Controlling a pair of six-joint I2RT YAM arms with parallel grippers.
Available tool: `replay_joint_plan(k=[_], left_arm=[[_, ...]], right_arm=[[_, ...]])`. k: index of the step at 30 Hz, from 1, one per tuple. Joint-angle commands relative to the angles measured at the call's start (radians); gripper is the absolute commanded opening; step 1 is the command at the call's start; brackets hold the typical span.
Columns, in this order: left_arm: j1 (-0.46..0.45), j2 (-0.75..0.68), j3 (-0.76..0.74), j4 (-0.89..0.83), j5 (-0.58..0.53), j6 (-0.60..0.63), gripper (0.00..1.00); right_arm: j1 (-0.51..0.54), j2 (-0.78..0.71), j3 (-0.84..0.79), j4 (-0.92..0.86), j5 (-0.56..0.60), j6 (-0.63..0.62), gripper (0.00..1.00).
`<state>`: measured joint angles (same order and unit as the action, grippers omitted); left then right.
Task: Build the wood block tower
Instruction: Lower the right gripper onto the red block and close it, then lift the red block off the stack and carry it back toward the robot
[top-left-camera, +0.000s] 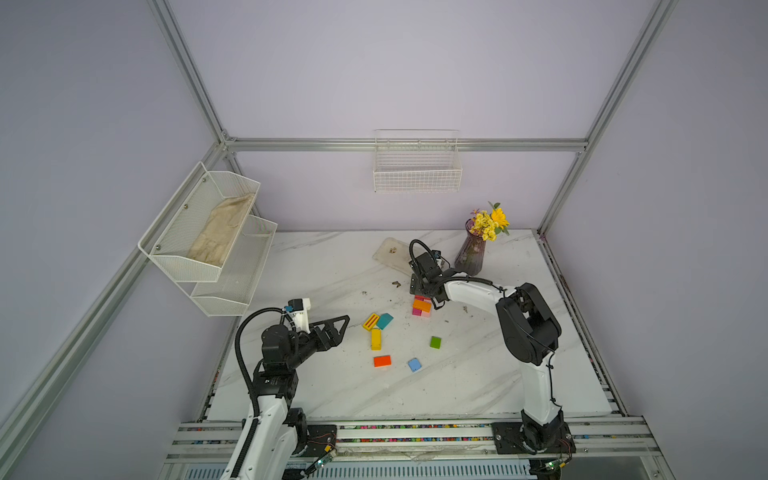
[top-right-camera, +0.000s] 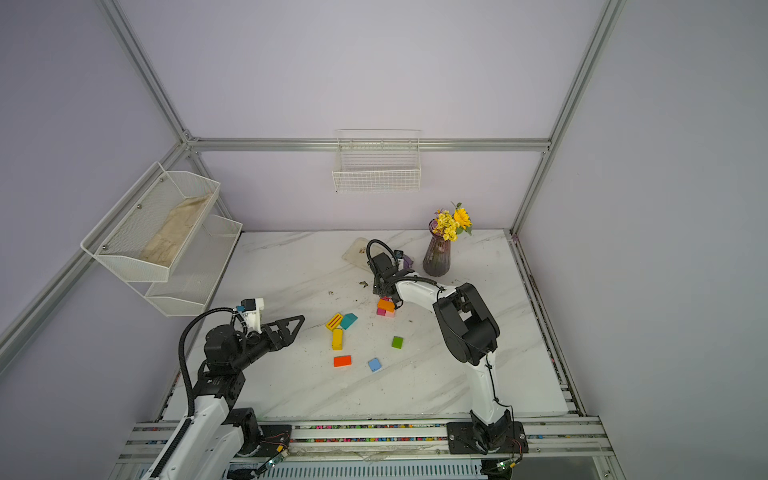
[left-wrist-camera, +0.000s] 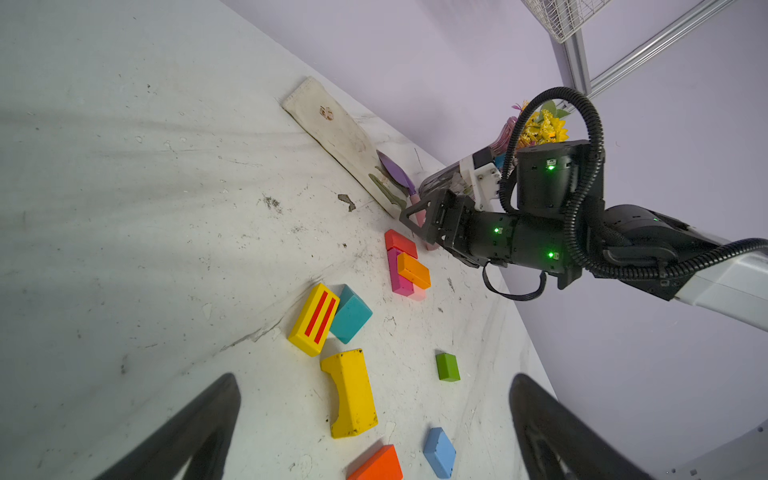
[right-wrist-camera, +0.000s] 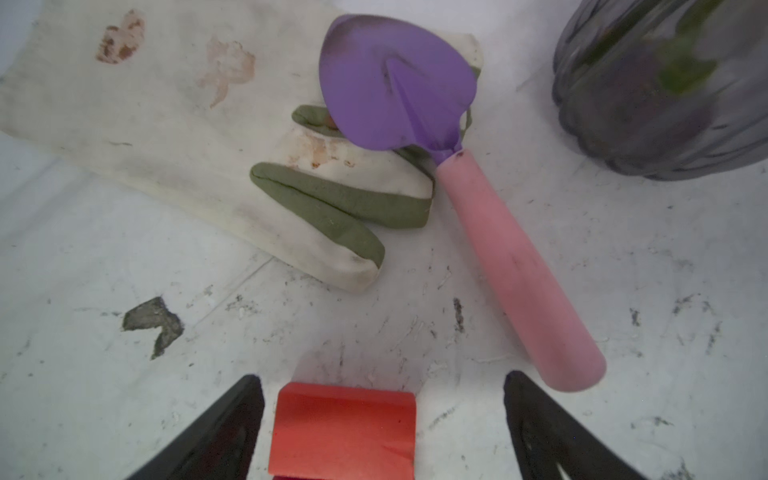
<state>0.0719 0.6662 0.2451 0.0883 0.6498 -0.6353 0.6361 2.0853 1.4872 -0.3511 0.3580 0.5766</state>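
Odds and ends on my table (top-left-camera: 332, 266)
A purple vase (top-left-camera: 469, 257) of yellow flowers (top-left-camera: 490, 222) stands at one o'clock. A stained glove (right-wrist-camera: 187, 137) lies at twelve, with a pink-handled purple trowel (right-wrist-camera: 478, 208) resting across its fingers, near the vase.

White arms (top-left-camera: 469, 291), black joints (top-left-camera: 528, 332), ribbed cables (top-left-camera: 237, 341)

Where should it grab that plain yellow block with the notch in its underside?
Come from above and pinch the yellow notched block across its width near one solid end. It stands like a bridge, and the curved notch thins the middle, so the ends probably give fuller parallel faces.
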Motion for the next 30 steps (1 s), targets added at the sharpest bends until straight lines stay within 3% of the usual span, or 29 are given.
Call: replay_joint_plan(k=[1,30], left_arm=[[0.008,-0.007,-0.012,0.024,0.004,0.007,1.0],[0.008,-0.016,-0.015,0.024,0.005,0.006,1.0]], right_arm=[[0.008,0.04,0.039,-0.048,0.0,0.015,0.92],[0.01,0.065,-0.019,-0.024,-0.022,0.08,0.66]])
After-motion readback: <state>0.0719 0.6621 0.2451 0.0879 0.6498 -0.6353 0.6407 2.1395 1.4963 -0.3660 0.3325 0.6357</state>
